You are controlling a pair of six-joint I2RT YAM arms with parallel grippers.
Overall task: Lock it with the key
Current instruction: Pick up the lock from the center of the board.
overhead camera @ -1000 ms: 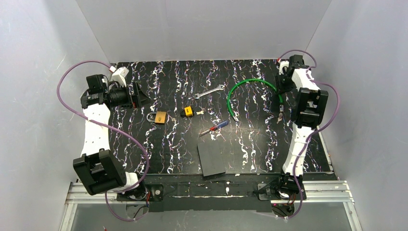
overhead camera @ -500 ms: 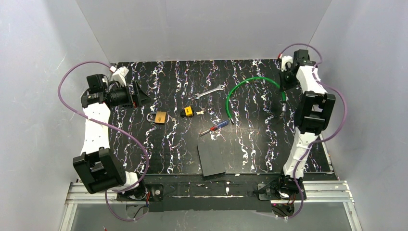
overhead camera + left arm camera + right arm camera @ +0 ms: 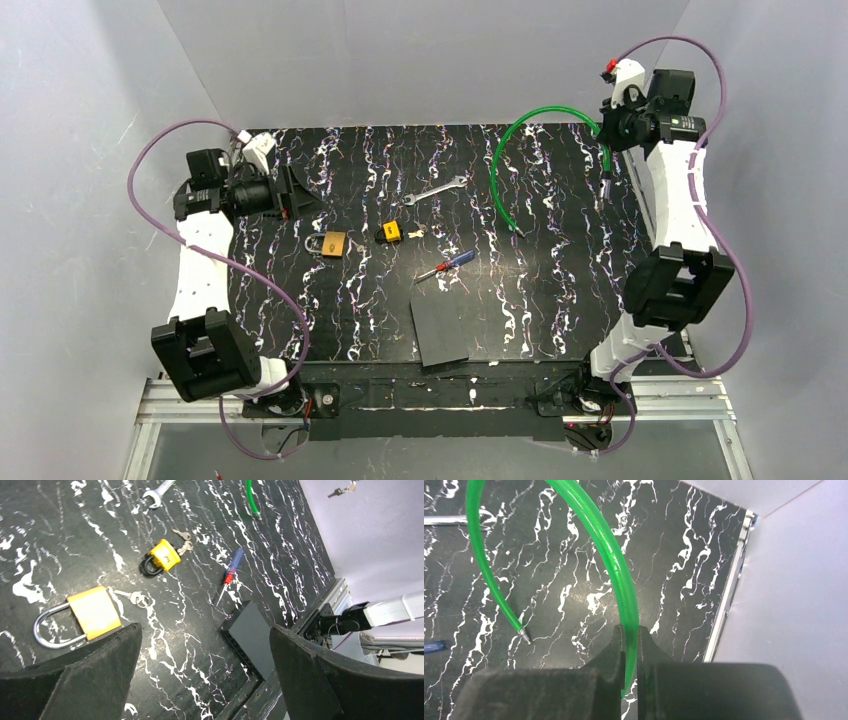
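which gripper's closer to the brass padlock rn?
Left. The left gripper, open, hovers just behind and left of the brass padlock. The right gripper is up at the far right corner, shut on the green cable, well away from it.

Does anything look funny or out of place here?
Yes. The green cable is pinched in the shut jaws of the right gripper. It is held up near the far right corner and loops through the air instead of lying flat.
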